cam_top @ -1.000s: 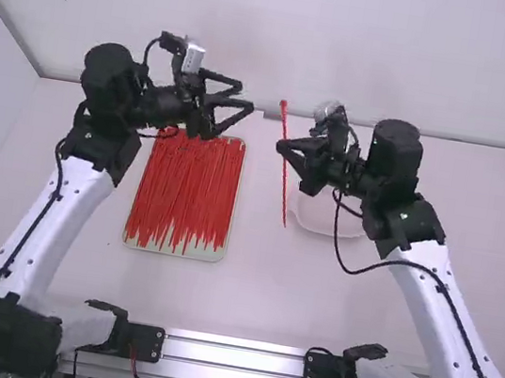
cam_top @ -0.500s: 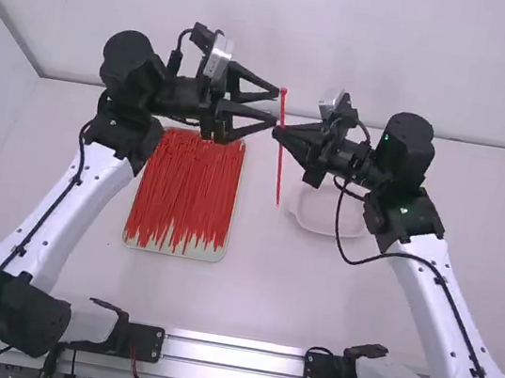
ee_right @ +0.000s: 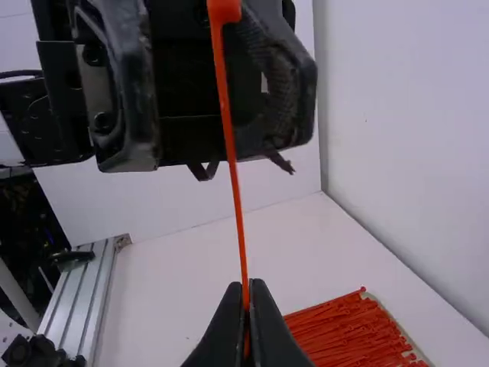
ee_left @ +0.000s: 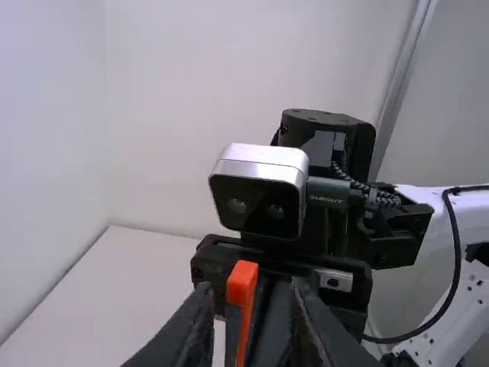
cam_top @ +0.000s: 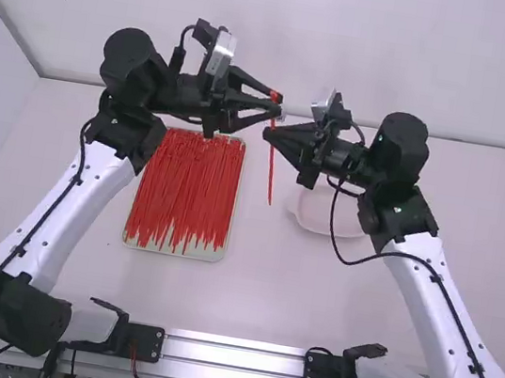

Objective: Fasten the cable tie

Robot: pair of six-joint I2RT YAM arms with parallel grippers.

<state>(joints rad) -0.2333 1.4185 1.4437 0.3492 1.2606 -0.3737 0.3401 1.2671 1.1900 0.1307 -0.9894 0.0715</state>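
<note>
High view: the right gripper (cam_top: 271, 133) pinches the red cable tie (cam_top: 269, 177) up in the air. The left gripper (cam_top: 274, 106) has its jaws spread around the tie's top end, maybe not touching it. Next, it should squeeze that end

White links (cam_top: 58, 217), black joints (cam_top: 129, 58), black left hand (cam_top: 277, 107)
</note>
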